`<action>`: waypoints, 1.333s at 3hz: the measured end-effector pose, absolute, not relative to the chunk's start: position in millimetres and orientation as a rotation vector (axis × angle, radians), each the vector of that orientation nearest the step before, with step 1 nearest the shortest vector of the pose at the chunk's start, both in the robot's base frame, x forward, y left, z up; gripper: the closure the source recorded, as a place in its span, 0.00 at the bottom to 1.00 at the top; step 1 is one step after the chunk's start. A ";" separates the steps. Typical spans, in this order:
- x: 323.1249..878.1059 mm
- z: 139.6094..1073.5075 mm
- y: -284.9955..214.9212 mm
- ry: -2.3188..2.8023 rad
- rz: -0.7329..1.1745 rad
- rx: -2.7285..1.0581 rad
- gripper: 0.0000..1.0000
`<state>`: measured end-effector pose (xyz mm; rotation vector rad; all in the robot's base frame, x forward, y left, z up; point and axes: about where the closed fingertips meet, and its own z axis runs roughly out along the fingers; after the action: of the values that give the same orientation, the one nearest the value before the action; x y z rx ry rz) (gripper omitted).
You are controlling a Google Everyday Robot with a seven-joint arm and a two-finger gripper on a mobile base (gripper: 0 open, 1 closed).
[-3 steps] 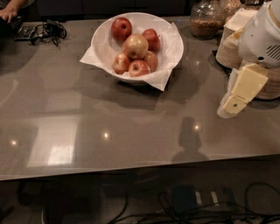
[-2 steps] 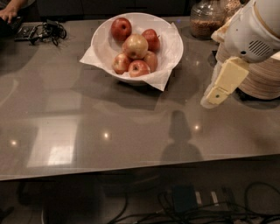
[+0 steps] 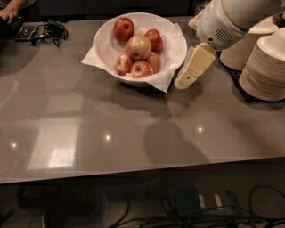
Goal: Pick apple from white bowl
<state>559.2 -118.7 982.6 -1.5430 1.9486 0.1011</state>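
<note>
Where the view begins, below the front edge of the table [image 3: 89, 133], dark floor cables [image 3: 200, 209] lie in a loose tangle. The table top is grey and glossy, with small light spots and a soft dark shadow [image 3: 173, 144] near its front half.

Further back, my gripper [image 3: 183, 83] hangs over the table just beside the right side of the white bowl [image 3: 104, 40]. It is cream-coloured, tilted, its tip pointing down and to the left, close to a corner of the paper napkin [image 3: 162, 82] that sticks out from under the fruit. My claw is spread wide open; it grips nothing that I can see. My white arm [image 3: 231, 18] enters from the upper right.

The apple [image 3: 138, 46], pale yellow-green with a light red blush, sits in the white bowl, on top of the pile and near its middle, apart from my gripper. Smaller red apples [image 3: 124, 29] lie around and beneath it.

Right of the bowl stand stacks of plates [image 3: 267, 67]. At the far left edge lie black cords [image 3: 46, 31] and, beyond them, a person's hand [image 3: 9, 13].
</note>
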 end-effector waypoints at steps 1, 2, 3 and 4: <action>588.9 978.9 -95.1 1.893 0.115 -1.575 0.00; 614.0 975.3 -73.4 1.830 0.119 -1.620 0.00; 640.6 973.8 -54.5 1.782 0.114 -1.648 0.00; 665.5 971.1 -38.6 1.767 0.130 -1.646 0.00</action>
<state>665.5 -38.6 971.1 -1.6461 1.7672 0.1302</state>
